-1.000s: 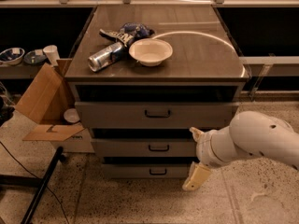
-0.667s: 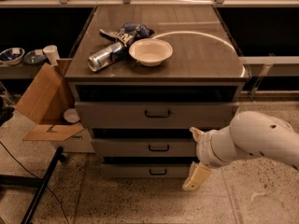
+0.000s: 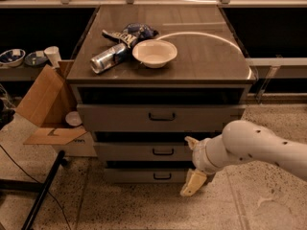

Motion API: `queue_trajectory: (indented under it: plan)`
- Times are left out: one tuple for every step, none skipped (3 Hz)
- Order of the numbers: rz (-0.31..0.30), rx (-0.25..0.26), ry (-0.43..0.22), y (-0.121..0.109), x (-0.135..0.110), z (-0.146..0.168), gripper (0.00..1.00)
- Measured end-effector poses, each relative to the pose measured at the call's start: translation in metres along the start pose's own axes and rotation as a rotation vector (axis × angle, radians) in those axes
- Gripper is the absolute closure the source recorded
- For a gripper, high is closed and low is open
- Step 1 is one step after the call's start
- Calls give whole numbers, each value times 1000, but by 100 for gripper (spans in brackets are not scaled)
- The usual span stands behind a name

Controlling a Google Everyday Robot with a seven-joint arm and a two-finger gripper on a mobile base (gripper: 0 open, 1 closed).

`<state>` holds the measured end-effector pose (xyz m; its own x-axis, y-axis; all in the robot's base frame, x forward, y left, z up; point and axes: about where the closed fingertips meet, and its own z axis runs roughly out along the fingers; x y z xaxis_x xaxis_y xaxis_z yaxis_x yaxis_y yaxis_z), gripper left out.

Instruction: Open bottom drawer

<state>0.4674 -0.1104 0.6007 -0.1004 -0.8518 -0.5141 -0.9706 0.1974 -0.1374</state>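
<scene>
The bottom drawer is the lowest, narrowest grey front of the cabinet, with a small black bar handle. It looks shut or only slightly out. My gripper is in front of the cabinet's lower right, just right of that handle. Its two cream fingers are spread apart, one finger by the middle drawer and the other at the bottom drawer's right end. It holds nothing. The white arm reaches in from the right.
The top drawer stands slightly out. On the cabinet top lie a white bowl, a can and a snack bag. An open cardboard box stands left. A black stand leg crosses the floor at lower left.
My gripper and arm have edged a little to the left, closer to the drawer fronts. The drawers have not moved.
</scene>
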Motion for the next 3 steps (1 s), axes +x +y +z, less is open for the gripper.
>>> queue_trajectory:
  plan:
    - [5, -31, -49, -4, 11, 49, 0]
    - [45, -82, -105, 3, 24, 118, 0]
    - [77, -112, -131, 13, 31, 164, 0]
